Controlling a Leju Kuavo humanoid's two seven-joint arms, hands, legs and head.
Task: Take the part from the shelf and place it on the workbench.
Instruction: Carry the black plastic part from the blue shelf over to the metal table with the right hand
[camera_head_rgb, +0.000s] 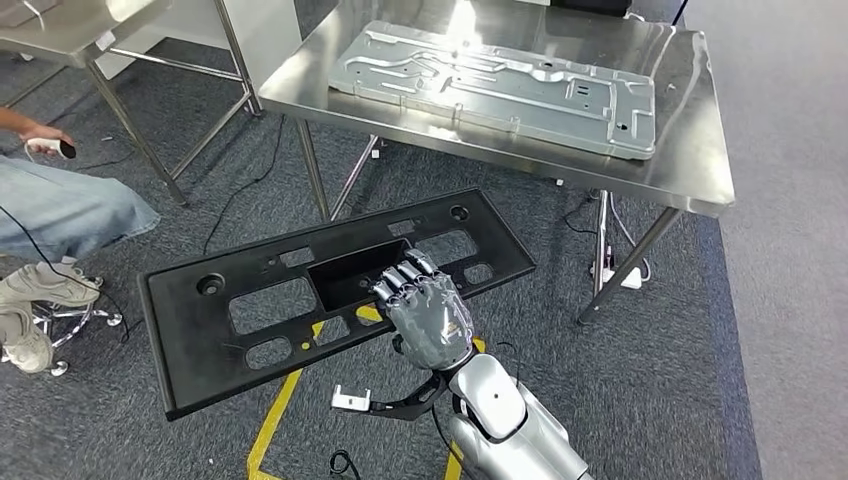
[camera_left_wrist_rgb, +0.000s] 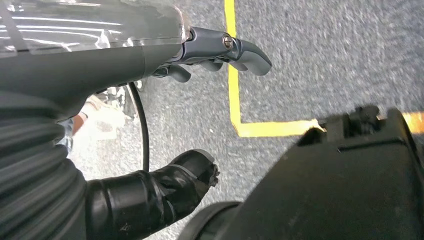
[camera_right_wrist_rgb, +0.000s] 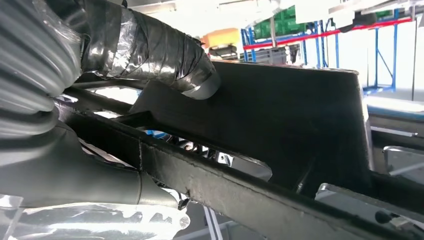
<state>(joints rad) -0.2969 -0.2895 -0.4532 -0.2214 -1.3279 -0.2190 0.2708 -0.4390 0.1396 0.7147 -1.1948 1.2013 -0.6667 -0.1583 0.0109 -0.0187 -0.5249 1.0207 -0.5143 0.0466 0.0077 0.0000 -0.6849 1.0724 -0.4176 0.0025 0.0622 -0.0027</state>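
The part is a long black plastic panel (camera_head_rgb: 190, 340) with several cutouts, held tilted above the carpet in front of the steel workbench (camera_head_rgb: 690, 150). My right hand (camera_head_rgb: 428, 312) grips it near the middle, fingers hooked over the edge of its central rectangular recess. In the right wrist view the taped thumb (camera_right_wrist_rgb: 165, 55) presses on the panel (camera_right_wrist_rgb: 300, 115) from the other side. My left hand (camera_left_wrist_rgb: 100, 65) hangs over the carpet, its fingers (camera_left_wrist_rgb: 245, 50) and thumb (camera_left_wrist_rgb: 195, 167) apart with nothing between them.
A large silver metal plate (camera_head_rgb: 500, 85) covers much of the workbench top. A second steel table (camera_head_rgb: 80, 40) stands at the back left. A person (camera_head_rgb: 60, 210) sits at the left edge. Yellow floor tape (camera_head_rgb: 275, 410), cables and a white power strip (camera_head_rgb: 625, 275) lie below.
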